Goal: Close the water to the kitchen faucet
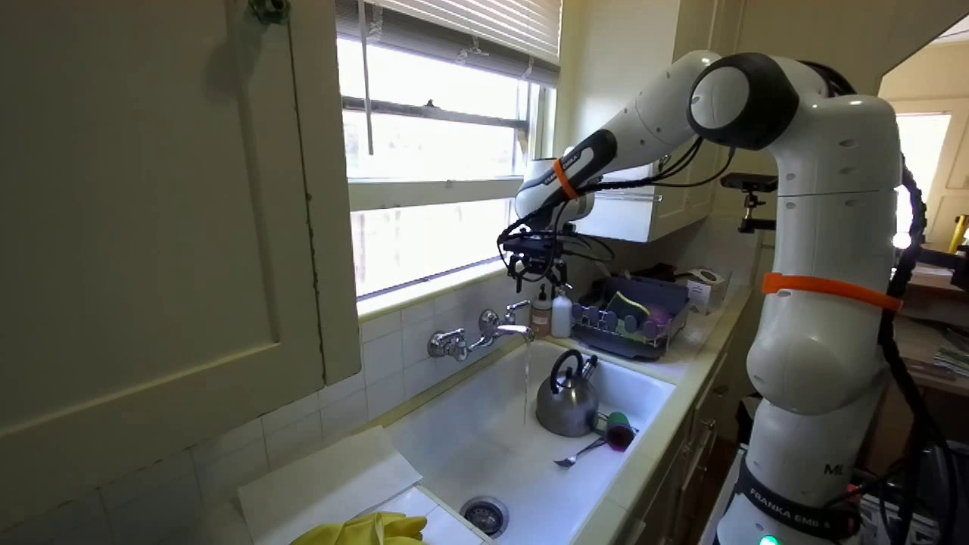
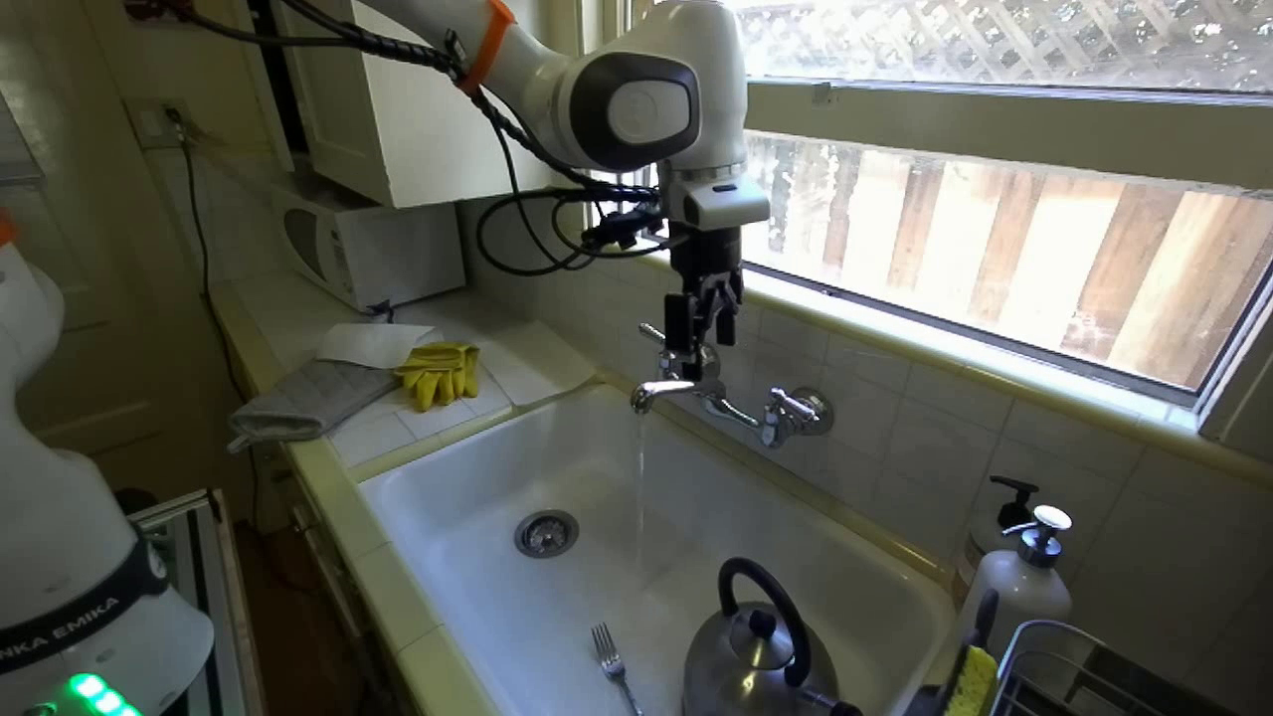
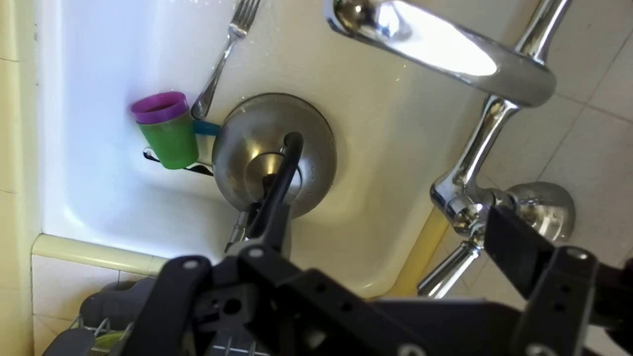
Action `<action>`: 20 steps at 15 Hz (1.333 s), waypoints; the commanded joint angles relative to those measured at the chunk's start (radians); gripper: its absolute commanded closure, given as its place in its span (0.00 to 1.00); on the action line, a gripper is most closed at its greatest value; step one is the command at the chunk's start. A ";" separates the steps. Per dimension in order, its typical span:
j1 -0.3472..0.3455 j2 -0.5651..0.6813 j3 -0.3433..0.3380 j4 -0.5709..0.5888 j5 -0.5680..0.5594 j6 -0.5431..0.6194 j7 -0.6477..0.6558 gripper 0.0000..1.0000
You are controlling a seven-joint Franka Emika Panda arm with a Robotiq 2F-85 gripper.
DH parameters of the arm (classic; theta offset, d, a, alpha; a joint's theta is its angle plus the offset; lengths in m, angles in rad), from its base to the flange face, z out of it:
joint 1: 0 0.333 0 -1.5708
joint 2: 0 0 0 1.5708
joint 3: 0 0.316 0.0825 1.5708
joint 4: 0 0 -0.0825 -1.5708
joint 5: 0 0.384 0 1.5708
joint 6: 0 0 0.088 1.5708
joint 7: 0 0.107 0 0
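Note:
The chrome kitchen faucet (image 1: 516, 331) is on the tiled wall behind the sink. In an exterior view, a thin water stream (image 2: 641, 477) runs from its spout (image 2: 668, 389). In the wrist view, the spout (image 3: 440, 44) crosses the top right, and a lever handle (image 3: 451, 269) points down to the lower left. My gripper (image 3: 395, 237) is open, its two dark fingers wide apart. The handle lies between them in the picture, close to the right finger; contact cannot be told. In both exterior views, the gripper (image 1: 540, 281) (image 2: 706, 343) points down above the faucet. Nothing shows in its grip.
A metal kettle (image 1: 568, 405) stands in the white sink (image 1: 469, 446), with cups (image 3: 170, 133) and a fork (image 3: 217, 69) beside it. Soap bottles (image 2: 1019, 582) and a dish rack (image 1: 628, 322) stand at the sink's end. The window sill (image 2: 955, 348) runs above the faucet.

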State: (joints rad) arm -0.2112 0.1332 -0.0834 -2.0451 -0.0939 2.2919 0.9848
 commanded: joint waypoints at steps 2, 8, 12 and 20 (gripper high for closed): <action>0.038 0.107 -0.070 0.108 -0.004 0.015 0.027 0.00; 0.048 0.109 -0.091 0.112 0.010 -0.001 0.007 0.00; 0.066 0.150 -0.119 0.144 -0.024 0.022 0.121 0.00; 0.060 0.304 -0.140 0.299 0.043 0.011 0.209 0.00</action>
State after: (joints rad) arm -0.1595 0.3601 -0.2118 -1.8243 -0.0864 2.2975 1.1740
